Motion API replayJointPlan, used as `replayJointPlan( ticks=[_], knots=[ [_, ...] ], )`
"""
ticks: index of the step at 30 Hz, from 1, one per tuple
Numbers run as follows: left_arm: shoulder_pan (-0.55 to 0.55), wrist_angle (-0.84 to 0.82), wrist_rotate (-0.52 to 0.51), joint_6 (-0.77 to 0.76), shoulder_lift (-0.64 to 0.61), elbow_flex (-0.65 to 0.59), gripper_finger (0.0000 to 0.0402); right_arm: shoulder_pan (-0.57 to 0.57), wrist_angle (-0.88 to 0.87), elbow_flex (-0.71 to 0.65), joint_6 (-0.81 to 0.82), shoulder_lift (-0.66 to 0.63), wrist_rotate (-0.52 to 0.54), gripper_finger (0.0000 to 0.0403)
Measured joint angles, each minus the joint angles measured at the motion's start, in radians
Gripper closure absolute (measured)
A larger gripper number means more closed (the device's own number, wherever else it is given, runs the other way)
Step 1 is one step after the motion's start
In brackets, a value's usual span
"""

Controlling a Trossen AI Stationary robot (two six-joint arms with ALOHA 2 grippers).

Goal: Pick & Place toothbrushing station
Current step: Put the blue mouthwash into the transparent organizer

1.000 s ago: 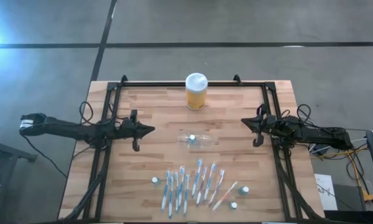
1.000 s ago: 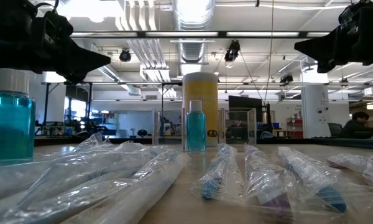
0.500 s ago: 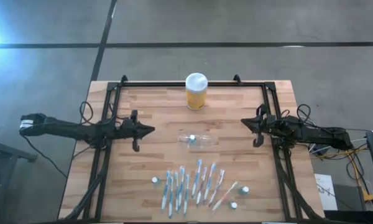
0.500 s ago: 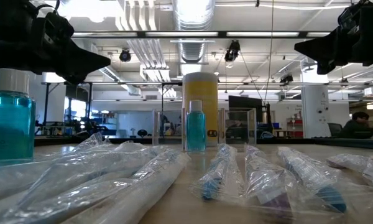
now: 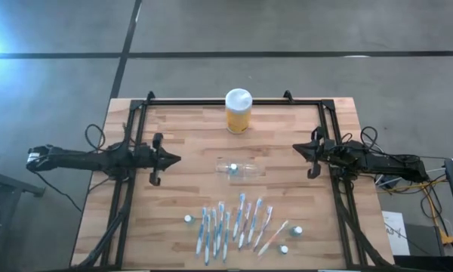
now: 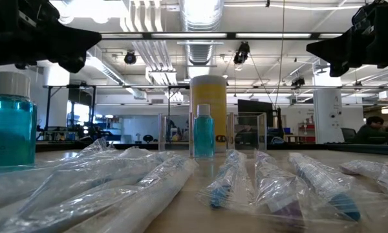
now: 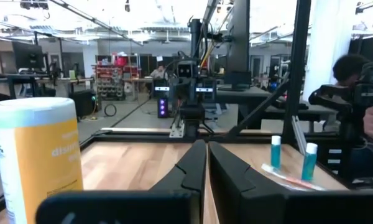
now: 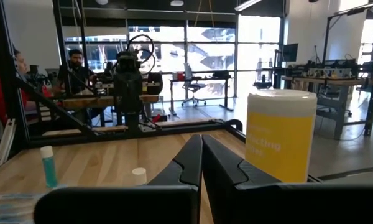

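Observation:
The toothbrushing station [image 5: 241, 170], a low see-through holder with joined compartments, stands on the wooden table's middle. In the low view the toothbrushing station [image 6: 246, 133] shows behind a small blue bottle [image 6: 204, 133]. My left gripper [image 5: 177, 159] hangs shut above the table to the station's left, pointing at it, with free space between. The left wrist view shows the left gripper [image 7: 207, 146] with its tips together. My right gripper [image 5: 295, 148] waits shut on the station's right, seen in its wrist view as the right gripper [image 8: 202, 138]. Neither holds anything.
A yellow jar [image 5: 238, 111] with a white lid stands at the table's far edge. Several wrapped toothbrushes [image 5: 234, 227] lie in a row near the front edge, with small capped bottles [image 5: 189, 219] [image 5: 297, 230] beside them. A black frame [image 5: 219, 100] rims the table. People sit in the room beyond.
My left gripper has drawn back a little toward the table's left edge and tipped upward, so in the low view it stands higher than before. It stays shut. The station and the right arm have kept still.

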Motion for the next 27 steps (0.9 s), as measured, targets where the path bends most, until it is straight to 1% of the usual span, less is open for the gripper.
replayJointPlan(
  ticks=[8,12,17,20,23,27],
  knots=[
    [0.0,-0.134,0.009,-0.015,-0.093,0.0,0.0378,0.0,0.0,0.0,0.0,0.0,0.0,0.0394],
    [0.0,-0.172,0.011,-0.076,-0.103,0.0,0.0378,0.0,0.0,0.0,0.0,0.002,0.001,0.0394],
    [0.0,-0.179,0.048,-0.084,-0.101,0.008,0.0378,0.0,-0.001,0.0,-0.003,0.002,0.001,0.0394],
    [0.0,-0.194,0.052,-0.157,-0.101,0.035,0.0378,0.0,-0.002,0.0,0.001,0.002,0.001,0.0394],
    [-0.003,-0.276,0.066,-0.166,-0.097,0.08,0.0382,0.0,-0.014,0.0,0.016,0.002,0.001,0.0394],
    [-0.003,-0.382,0.058,-0.234,-0.054,0.206,0.0397,0.0,-0.02,0.0,0.016,0.002,0.003,0.0394]
  ],
)
